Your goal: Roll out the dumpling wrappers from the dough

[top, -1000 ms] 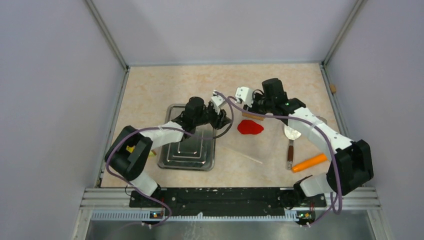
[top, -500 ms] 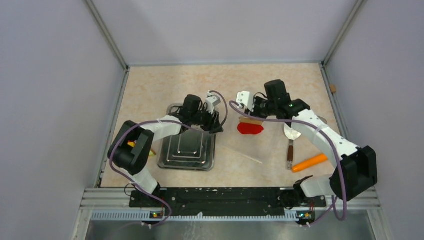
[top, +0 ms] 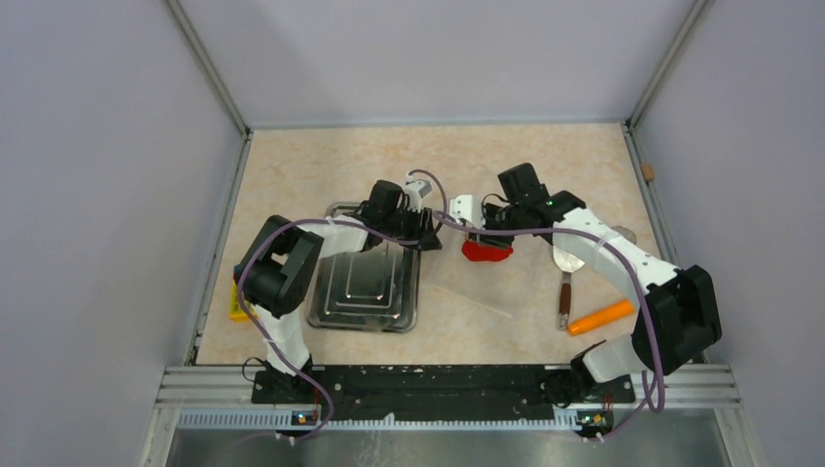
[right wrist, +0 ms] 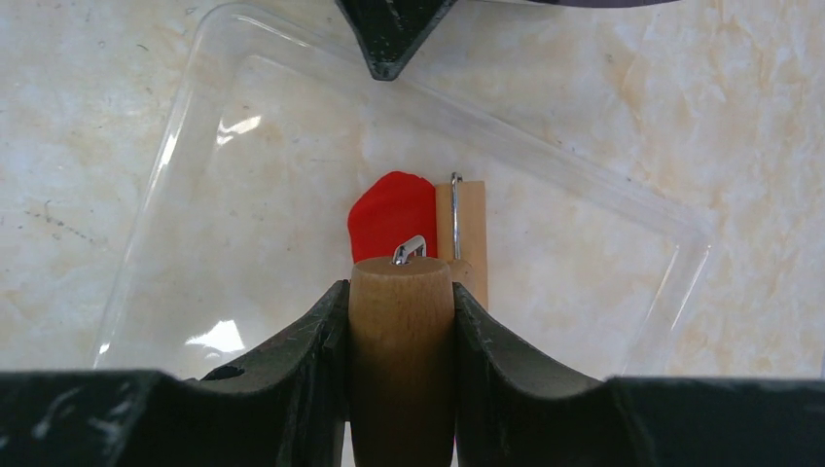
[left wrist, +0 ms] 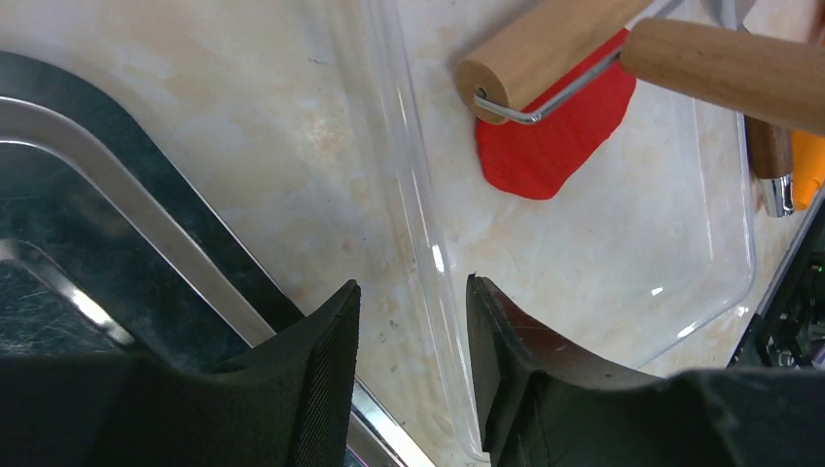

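The left gripper (left wrist: pixel 411 311), beside the metal tray (top: pixel 365 292), sits low at the clear plastic tray (left wrist: pixel 418 195), probably to steady it. Its fingers (left wrist: pixel 326 360) stand apart with the clear rim running between them; whether they touch it I cannot tell. The dough (left wrist: pixel 545 146) lies flattened inside that clear tray, under the wooden roller (left wrist: pixel 545 49). The right gripper (right wrist: pixel 399 292) is clamped on the roller's handle (right wrist: pixel 401 379), keeping the drum pressed on the red sheet for rolling

White-shelled arms (top: pixel 611 251) with black joints, looping purple cables (top: pixel 429 176), textured black jaws.
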Available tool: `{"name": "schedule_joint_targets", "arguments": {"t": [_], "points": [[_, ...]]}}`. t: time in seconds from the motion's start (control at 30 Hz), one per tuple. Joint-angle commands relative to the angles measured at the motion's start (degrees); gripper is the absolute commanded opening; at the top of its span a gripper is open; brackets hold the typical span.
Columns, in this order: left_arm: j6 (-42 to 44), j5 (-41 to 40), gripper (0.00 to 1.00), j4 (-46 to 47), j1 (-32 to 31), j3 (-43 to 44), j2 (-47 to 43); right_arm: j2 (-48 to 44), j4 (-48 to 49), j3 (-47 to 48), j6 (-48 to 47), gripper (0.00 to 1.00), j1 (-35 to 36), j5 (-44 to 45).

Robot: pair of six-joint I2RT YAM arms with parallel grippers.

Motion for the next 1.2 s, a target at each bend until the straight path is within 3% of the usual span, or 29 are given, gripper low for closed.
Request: {"name": "schedule_joint_targets", "arguments": {"t": [0.0, 0.33, 0.9, 1.03, 1.17], "points": [[-3.3, -2.6, 0.47, 2.9, 0.6, 2.2, 0.7, -0.5, -9.3, 0.8, 0.7, 0.0, 1.2, -5.4], [-4.4, -3.1, 0.47, 3.8, 0.7, 2.4, 2.7, -3.9, -12.2, -1.9, 8.0, 0.0, 2.2, -8.1], [-4.2, 1.4, 0.47, 8.1, -1.8, 4.7, 6.1, -8.7, -15.4, -5.7, 9.0, 0.0, 2.4, -9.7], [-6.5, -2.1, 0.48, 7.4, -2.8, 7.7, 8.5, -9.2, -15.1, -6.3, 8.8, 0.0, 2.4, -9.6], [-8.4, -8.5, 0.41, 3.5, -3.6, 11.9, 11.8, -9.1, -15.4, -6.3, 8.1, 0.0, 2.4, -9.3]]}}
